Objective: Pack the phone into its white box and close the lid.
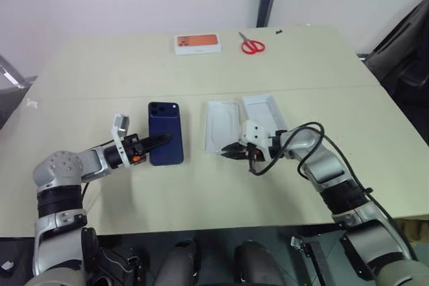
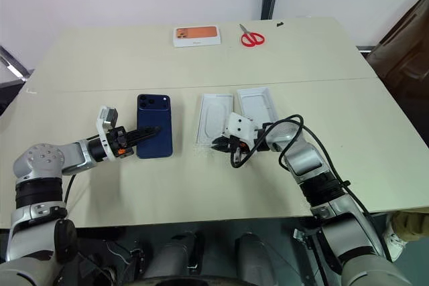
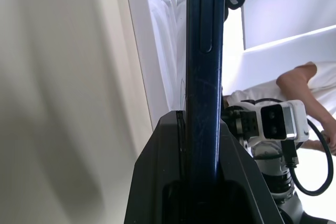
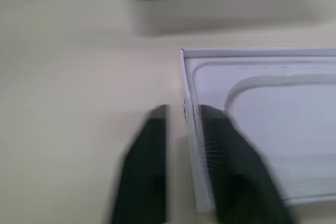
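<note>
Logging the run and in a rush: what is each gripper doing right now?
Left gripper: shut on the phone, clamping its edge.
Right gripper: shut on the rim of the white box, one finger inside, one outside.

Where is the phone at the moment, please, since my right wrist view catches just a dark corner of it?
Observer: The phone is held in the left gripper, left of the white insert you're at.
Operator: Thank you. Is there another white piece nearby?
Observer: Yes, a second shallow white tray lies just right of that insert.
Operator: Is anything else on the table?
Observer: Red scissors and a white box with orange top sit at the far edge.
</note>
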{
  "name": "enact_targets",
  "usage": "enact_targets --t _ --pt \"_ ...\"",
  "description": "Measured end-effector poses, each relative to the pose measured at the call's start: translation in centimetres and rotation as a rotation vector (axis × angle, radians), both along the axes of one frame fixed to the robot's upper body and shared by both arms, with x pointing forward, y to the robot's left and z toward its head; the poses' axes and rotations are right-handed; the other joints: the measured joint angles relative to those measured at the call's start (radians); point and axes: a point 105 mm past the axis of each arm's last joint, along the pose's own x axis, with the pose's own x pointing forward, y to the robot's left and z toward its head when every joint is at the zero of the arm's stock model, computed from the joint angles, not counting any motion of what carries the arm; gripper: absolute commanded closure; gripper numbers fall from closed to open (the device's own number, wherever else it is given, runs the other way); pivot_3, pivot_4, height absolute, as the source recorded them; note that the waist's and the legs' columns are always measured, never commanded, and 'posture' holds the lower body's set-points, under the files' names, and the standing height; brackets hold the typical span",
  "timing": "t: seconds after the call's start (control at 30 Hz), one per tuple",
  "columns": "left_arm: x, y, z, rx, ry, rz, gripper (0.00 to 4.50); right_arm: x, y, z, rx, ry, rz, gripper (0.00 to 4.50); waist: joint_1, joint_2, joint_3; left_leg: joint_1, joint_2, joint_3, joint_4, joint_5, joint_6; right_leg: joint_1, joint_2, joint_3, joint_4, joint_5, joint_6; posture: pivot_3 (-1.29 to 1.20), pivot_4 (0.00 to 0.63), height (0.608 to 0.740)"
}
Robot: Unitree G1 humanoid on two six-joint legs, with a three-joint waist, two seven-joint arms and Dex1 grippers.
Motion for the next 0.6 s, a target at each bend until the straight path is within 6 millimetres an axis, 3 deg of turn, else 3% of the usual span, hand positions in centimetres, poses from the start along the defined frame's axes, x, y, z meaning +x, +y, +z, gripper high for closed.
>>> enact_targets --t 0.43,0.53,0.6 --pt "-0.25 -0.24 -0.12 0.011 0.026 -0.013 4.50 0.11 0.31 -0.40 -0.015 -0.029 0.009 4.44 -0.002 0.000 0.000 0.000 0.000 0.000 0.000 0.000 0.000 0.000 0.000 0.000 0.000 0.000 0.000 0.00 0.150 0.734" --pt "-0.25 -0.24 -0.15 0.012 0.028 -0.011 4.50 -0.05 0.40 -0.48 -0.009 0.000 0.011 3.61 -0.002 0.000 0.000 0.000 0.000 0.000 0.000 0.000 0.000 0.000 0.000 0.000 0.000 0.000 0.000 0.00 0.150 0.734" --pt "-0.26 -0.27 -0.16 0.011 0.030 -0.012 4.50 -0.24 0.35 -0.82 -0.009 0.030 0.010 2.72 -0.002 0.000 0.000 0.000 0.000 0.000 0.000 0.000 0.000 0.000 0.000 0.000 0.000 0.000 0.000 0.00 0.150 0.734"
